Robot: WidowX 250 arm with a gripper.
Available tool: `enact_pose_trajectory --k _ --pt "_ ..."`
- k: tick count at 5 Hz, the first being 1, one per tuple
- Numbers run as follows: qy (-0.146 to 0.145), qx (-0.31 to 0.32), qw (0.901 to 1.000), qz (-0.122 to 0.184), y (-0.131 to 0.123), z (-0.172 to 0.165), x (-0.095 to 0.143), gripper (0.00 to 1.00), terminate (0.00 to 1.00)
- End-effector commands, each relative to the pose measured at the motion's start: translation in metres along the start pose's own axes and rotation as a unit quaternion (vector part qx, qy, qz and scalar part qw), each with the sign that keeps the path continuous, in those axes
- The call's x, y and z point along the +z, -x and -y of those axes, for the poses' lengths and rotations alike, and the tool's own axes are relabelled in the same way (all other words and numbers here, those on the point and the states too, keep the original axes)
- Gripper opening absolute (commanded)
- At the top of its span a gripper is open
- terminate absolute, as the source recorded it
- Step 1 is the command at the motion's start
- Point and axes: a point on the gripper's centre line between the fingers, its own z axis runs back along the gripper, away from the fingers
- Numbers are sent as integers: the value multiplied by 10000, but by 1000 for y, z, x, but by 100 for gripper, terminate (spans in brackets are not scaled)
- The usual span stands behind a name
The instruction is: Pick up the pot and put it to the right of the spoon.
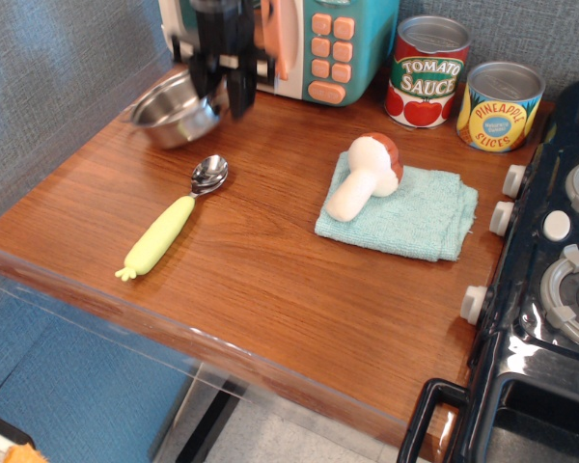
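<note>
The shiny steel pot [169,112] is at the back left of the wooden counter, tilted and lifted a little off the surface. My gripper [222,96], blurred by motion, comes down from above and is shut on the pot's right rim. The spoon [172,222], with a small metal bowl and a pale yellow-green handle, lies flat in front of the pot, its handle pointing to the front left. The gripper is above and behind the spoon's bowl.
A teal toy microwave [333,43] stands just behind the gripper. A tomato sauce can [427,72] and a pineapple can [502,106] stand at the back right. A toy mushroom [367,174] lies on a teal cloth [415,217]. A black stove [550,289] borders the right side.
</note>
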Motion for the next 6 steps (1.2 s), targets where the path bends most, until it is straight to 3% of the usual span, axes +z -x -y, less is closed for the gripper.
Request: enact_pose_trajectory --k 1,2,4,6 --pt "-108 -635 9950 765 21 39 75 0 0" --pt "-19 -942 9928 746 50 67 80 0 0" --pt "157 -1392 9896 314 114 108 67 0 0" --pt "252 -1767 9839 -100 140 133 49 0 0"
